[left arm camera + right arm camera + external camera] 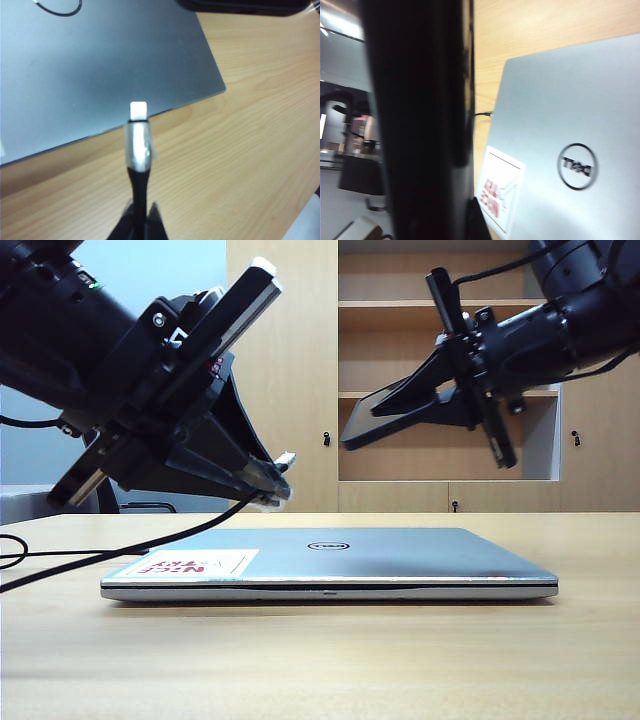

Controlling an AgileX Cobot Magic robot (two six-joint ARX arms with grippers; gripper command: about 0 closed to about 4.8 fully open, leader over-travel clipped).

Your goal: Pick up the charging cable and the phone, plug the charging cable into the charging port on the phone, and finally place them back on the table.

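My left gripper [268, 483] hovers above the left end of the laptop, shut on the charging cable [150, 542] just behind its plug. The silver-grey plug [137, 145] sticks out past the fingertips [156, 217] with its pale tip pointing at the laptop's edge. The black cord trails down to the left over the table [320, 660]. High on the right, my right gripper [398, 408] is shut on the phone [362, 420], held tilted in the air. In the right wrist view the phone [420, 120] is a dark slab that hides most of the gripper [447, 225].
A closed silver laptop [330, 558] with a white and red sticker [190, 565] lies across the middle of the table. A wooden shelf cabinet [400, 340] stands behind. Cable slack loops at the left table edge [12, 552].
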